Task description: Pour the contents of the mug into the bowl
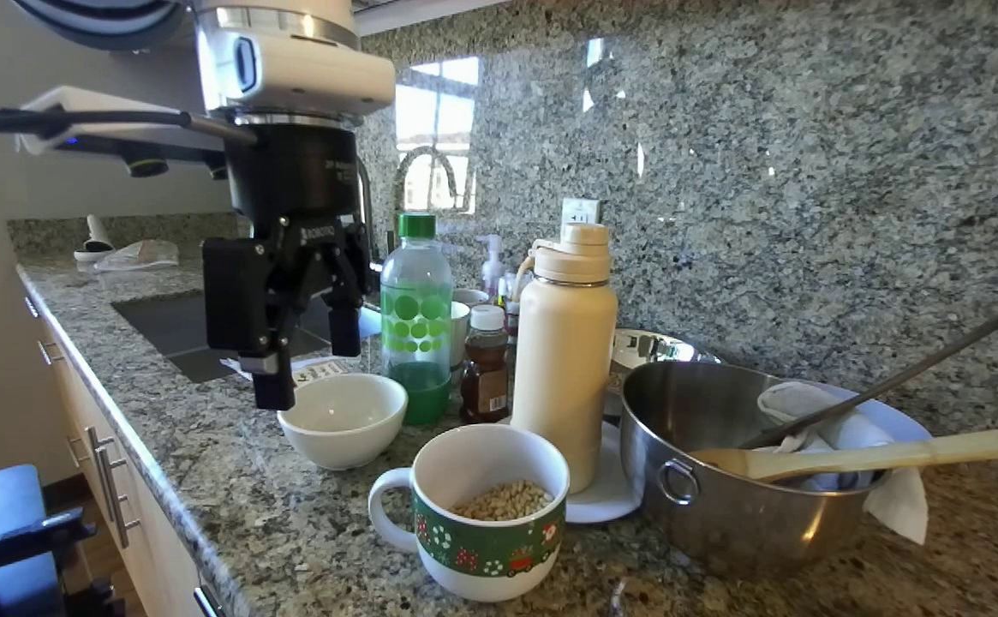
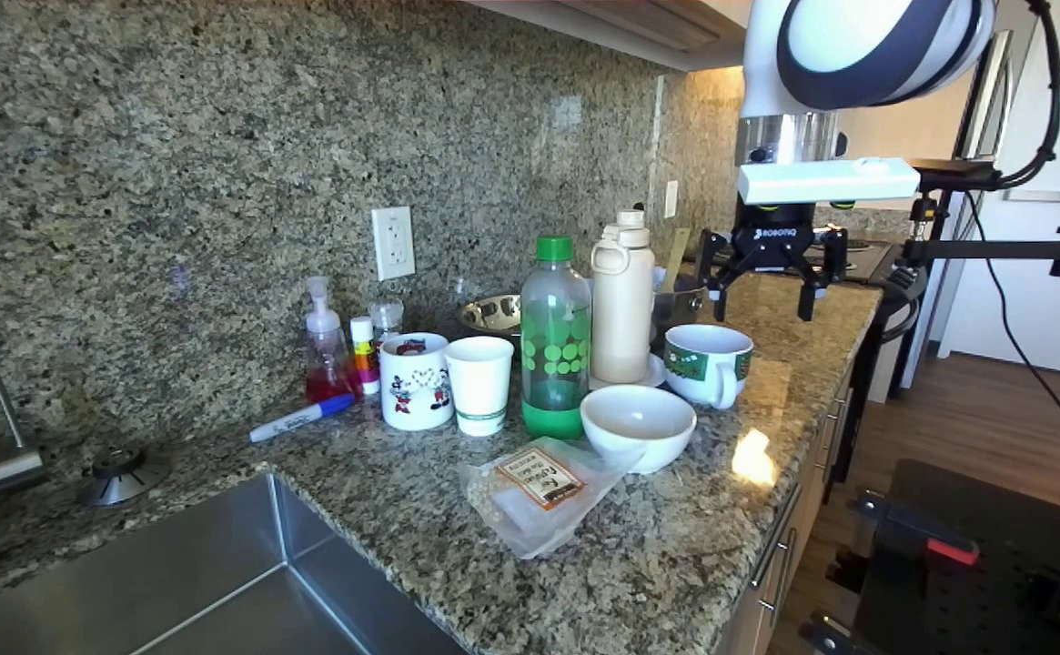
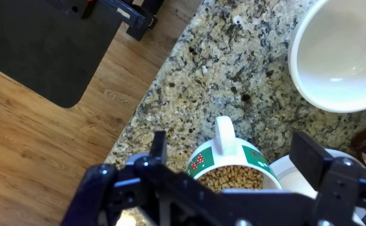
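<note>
The white mug (image 1: 486, 544) with its green patterned band stands upright on the counter, handle out to one side. Small tan kernels (image 3: 233, 177) lie inside it. Near it rests the plain white bowl (image 1: 343, 437), whose visible inside (image 3: 340, 56) is bare. My gripper (image 2: 763, 307) hangs in the air higher than the mug, pointing down, touching nothing. In the wrist view the open fingers (image 3: 160, 146) stand wide apart, with the mug handle (image 3: 225, 131) showing below the gap. The gripper body hides part of the mug's rim there.
Close by the mug are a tall cream bottle (image 1: 563, 368) and a steel pot (image 1: 747, 523) with jutting utensils. A green-capped bottle (image 2: 555, 337) and a plastic bag (image 2: 530, 500) lie near the bowl. White cups (image 2: 479, 382) and a sink (image 2: 211, 564) are farther along.
</note>
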{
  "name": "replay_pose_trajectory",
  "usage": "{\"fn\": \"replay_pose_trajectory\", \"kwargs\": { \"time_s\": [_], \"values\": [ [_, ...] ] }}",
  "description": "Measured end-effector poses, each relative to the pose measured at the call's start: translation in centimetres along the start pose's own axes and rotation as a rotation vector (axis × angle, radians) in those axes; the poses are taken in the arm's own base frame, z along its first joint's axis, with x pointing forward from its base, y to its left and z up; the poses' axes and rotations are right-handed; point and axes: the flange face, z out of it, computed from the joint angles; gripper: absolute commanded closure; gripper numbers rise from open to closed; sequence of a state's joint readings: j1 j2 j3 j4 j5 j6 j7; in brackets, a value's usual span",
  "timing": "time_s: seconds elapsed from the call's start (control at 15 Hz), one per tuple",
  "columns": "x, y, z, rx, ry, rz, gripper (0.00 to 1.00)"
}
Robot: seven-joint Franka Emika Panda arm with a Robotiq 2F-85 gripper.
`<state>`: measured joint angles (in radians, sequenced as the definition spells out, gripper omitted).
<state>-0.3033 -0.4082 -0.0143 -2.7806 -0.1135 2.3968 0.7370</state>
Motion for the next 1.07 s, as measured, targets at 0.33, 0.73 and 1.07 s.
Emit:
{"fn": "replay_pose_trajectory", "kwargs": {
  "time_s": [0.33,0.73,1.07],
  "values": [
    [0.0,-0.6,1.0,-0.013,-0.017,-0.012,0.0],
    [1.0,-1.9,4.5,0.006,-0.012,-0.02,0.0],
    [2.9,-1.8,7.5,0.01,-0.022,0.017,0.0]
  ]
}}
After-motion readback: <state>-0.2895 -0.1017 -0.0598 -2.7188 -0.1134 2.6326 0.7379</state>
